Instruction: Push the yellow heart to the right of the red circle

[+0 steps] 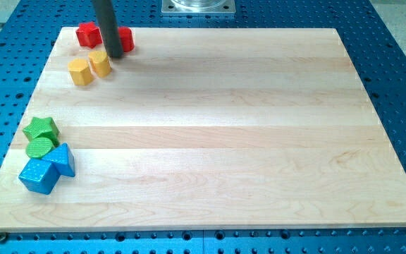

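Note:
My tip (114, 56) is at the view's top left, right next to the right side of a small yellow block (100, 63); its shape is hard to make out, possibly the heart. A second yellow block (81, 72), many-sided, lies just left of it. A red block (125, 39), rounded and partly hidden behind the rod, sits just above and right of my tip. Another red block (88, 34), of irregular shape, lies to the left of the rod at the board's top edge.
A green star (41, 128), a rounded green block (41, 147), a blue triangle (64, 159) and a blue cube (39, 176) cluster at the wooden board's (217, 141) left edge. A metal base (199, 6) stands at the view's top.

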`<state>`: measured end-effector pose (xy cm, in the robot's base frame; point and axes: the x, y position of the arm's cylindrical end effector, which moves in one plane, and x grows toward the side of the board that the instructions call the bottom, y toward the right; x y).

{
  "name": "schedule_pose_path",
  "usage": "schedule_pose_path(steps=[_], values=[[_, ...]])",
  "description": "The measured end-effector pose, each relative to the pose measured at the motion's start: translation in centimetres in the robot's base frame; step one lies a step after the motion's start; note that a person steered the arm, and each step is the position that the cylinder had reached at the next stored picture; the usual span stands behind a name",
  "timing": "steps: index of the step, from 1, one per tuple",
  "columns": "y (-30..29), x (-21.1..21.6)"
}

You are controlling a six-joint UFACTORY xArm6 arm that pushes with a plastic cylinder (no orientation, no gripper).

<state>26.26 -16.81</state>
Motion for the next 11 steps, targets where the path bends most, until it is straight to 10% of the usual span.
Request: schedule_pose_path(steps=[3,7,11], values=[[-5.7,2.0],[5.7,11.9],[7.7,-0.1]])
